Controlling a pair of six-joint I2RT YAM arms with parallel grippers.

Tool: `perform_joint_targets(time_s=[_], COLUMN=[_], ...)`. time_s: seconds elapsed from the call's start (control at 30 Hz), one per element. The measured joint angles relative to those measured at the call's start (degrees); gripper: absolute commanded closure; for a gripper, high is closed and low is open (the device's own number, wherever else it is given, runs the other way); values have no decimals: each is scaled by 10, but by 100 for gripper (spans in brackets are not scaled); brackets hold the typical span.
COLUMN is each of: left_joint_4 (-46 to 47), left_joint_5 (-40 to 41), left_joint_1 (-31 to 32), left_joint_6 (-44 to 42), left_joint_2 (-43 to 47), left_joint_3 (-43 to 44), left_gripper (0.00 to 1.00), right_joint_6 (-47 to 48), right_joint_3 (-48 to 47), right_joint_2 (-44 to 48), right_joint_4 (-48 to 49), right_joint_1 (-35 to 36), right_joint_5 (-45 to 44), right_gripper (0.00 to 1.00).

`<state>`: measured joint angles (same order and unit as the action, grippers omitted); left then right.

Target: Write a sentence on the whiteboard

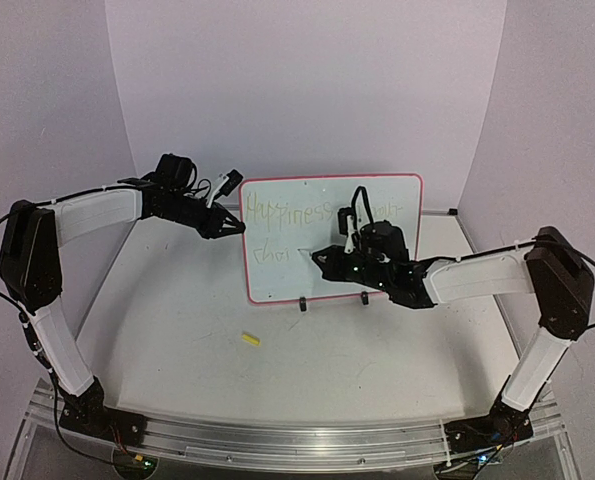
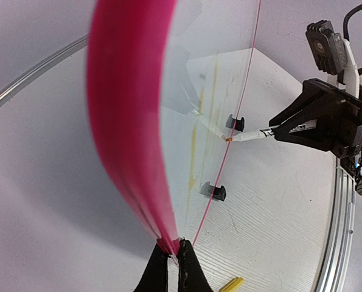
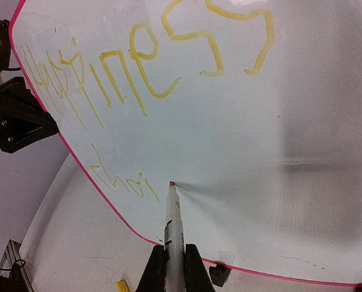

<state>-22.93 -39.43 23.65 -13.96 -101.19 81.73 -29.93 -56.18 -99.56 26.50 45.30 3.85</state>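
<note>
Nearest, a small yellow plastic marker cap [image 1: 250, 340] lies loose on the white table surface [image 1: 157, 330], left of centre and apart from everything else. Behind it, two small black clip feet [image 1: 302, 305] prop the lower edge of the large white rectangular whiteboard [image 1: 277, 280] with its thin red-pink border. The board stands upright toward the far edge of the surface, about mid-width.

The right gripper [image 3: 174, 258] has its jaws closed narrow on a white-barrelled marker [image 3: 172, 213] with an orange-yellow tip. The tip touches the board low in its left half, just right of the last letter written. The left gripper [image 2: 173, 258] is pinched tight on the board's left edge, on the pink border.

The step in hand looks like the next letter of the second line. It calls for light, even tip pressure and slow strokes, since the ink shows faint. The left pinch has to brace the board so it neither rocks on its feet nor slides back. The baseline should run level with the board's lower edge.

The faint yellow-green handwritten sentence [image 3: 144, 67] reads "Happiness" on the top line. What follows is mostly hidden behind the right arm in the top view. The second line reads only "choi". Print on the marker barrel is too small to read.
</note>
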Motion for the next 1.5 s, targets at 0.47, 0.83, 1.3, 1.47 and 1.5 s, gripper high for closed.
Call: perform_joint_targets(time_s=[0.47,0.83,1.3,1.47,1.5], left_joint_4=[0,0,0,0,0], left_joint_5=[0,0,0,0,0], left_joint_1=[0,0,0,0,0], left_joint_6=[0,0,0,0,0], left_joint_2=[0,0,0,0,0], left_joint_3=[0,0,0,0,0], left_gripper=[100,100,100,100,100], right_joint_6=[-5,-14,-8,-3,-3], right_joint_3=[-16,2,23,32,32], right_joint_2=[-23,-23,4,25,26], right_joint_4=[5,8,11,13,14], right_joint_1=[0,0,-1,-1,-1], right_joint_5=[33,33,20,13,12], right_gripper=[100,100,100,100,100])
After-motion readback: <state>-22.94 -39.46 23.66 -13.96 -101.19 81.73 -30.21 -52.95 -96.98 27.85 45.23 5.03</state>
